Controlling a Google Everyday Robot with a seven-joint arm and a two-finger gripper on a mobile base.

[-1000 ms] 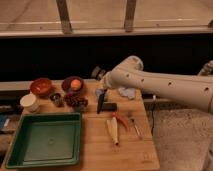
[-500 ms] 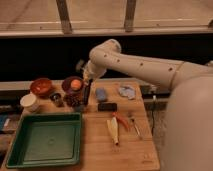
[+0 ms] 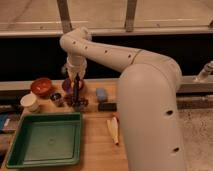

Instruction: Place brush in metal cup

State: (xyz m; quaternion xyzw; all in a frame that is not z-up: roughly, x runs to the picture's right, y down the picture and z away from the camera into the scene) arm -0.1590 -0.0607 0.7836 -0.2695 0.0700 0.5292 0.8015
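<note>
Back-left of the worktop is crowded: white cup [image 3: 30, 101] nearest the left edge, a red-brown bowl [image 3: 41, 86] behind it by the back edge, and a 2nd bowl [image 3: 66, 84] partly hidden behind the gripper [image 3: 76, 81]. The metal cup [image 3: 56, 98] sits between the white cup and the brush [image 3: 76, 93], with a small dark item [image 3: 80, 104] just right of it. A green tray [image 3: 50, 115] fills the front-left corner. A blue block [image 3: 101, 94] and a black block [image 3: 106, 106] lie mid-board, a cream utensil [image 3: 114, 129] toward the front. The arm [image 3: 145, 100] covers the whole right side. The gripper is near the back edge, left of centre, pointing down and closed on the brush's top. The brush hangs approx. upright, long axis vertical, lower end down by the dark item, just right of the metal cup and not in it. Vs 0.5 s ago, the elbow has swung left, the forearm looms larger, and the gripper and brush are slightly further left.
</note>
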